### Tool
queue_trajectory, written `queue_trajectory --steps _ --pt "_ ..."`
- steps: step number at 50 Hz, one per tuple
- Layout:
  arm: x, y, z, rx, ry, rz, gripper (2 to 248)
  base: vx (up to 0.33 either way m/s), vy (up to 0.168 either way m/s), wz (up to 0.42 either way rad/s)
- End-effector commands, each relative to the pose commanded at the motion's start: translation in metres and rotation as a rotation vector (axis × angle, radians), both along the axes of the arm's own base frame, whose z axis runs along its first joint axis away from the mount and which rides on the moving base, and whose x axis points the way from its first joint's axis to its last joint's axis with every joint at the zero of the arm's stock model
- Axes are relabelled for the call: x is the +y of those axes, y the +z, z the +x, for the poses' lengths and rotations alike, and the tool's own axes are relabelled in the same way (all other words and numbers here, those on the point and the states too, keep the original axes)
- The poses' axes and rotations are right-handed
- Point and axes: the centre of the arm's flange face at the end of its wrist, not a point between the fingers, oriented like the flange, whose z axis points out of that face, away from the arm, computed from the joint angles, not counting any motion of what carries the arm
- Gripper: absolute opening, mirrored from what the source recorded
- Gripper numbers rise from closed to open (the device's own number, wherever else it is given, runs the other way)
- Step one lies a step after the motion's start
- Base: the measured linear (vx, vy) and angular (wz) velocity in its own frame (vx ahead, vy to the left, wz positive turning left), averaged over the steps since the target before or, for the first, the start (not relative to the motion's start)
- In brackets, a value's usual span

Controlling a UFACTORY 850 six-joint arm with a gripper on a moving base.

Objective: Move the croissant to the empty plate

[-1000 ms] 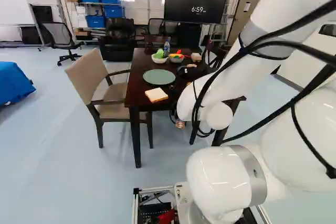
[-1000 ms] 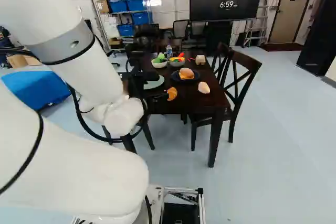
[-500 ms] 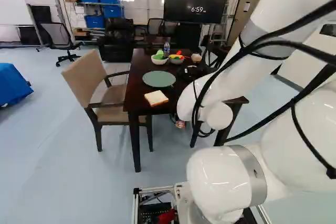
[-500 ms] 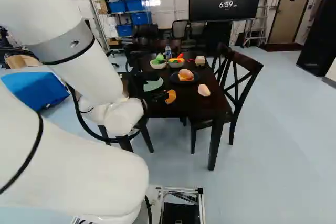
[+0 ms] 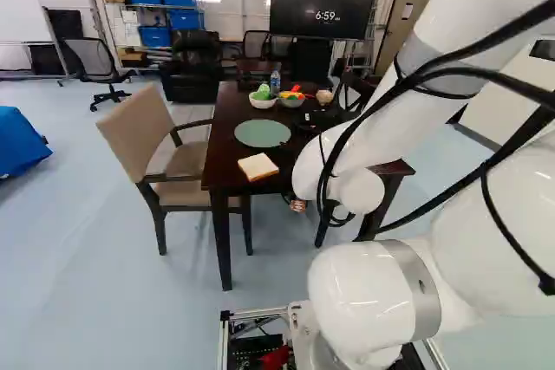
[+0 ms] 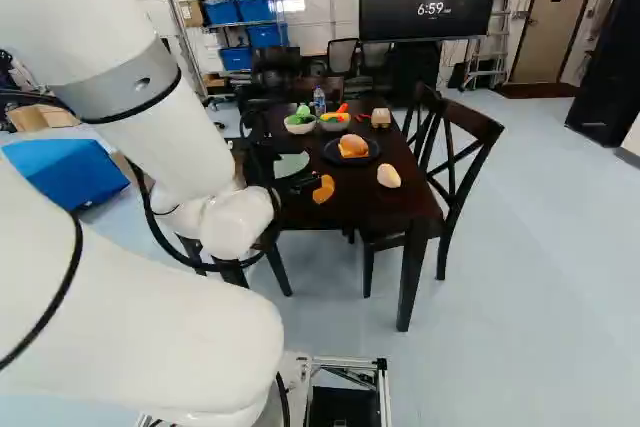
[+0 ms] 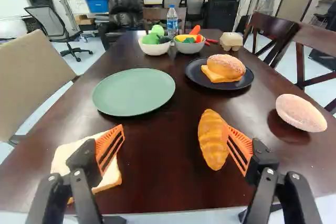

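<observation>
Claw (image 6: 303,185) open, fingers wide apart. Croissant (image 7: 211,141) on table (image 7: 163,182), near green plate (image 7: 134,94) but off it, just beside or touching one finger. Bread slice (image 7: 62,157) near green plate; black plate (image 7: 195,72) with bun (image 7: 226,65) beside green plate.

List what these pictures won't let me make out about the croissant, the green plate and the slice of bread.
- Left base view: the golden-brown croissant, hidden behind the white arm.
- Right base view: part of the round green plate and all of the white square bread slice, hidden behind the arm's end.
- Wrist view: part of the bread, covered by the black gripper; whether an orange pad touches the croissant or merely overlaps it.
</observation>
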Motion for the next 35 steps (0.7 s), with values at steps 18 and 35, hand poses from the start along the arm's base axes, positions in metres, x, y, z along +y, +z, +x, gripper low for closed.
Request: queue_trajectory --steps 18,35 --pt "0.0 0.0 0.0 0.0 0.0 0.0 247 0.019 0.0 -0.002" --pt "0.0 0.0 0.0 0.0 0.0 0.0 247 0.0 0.0 0.0"
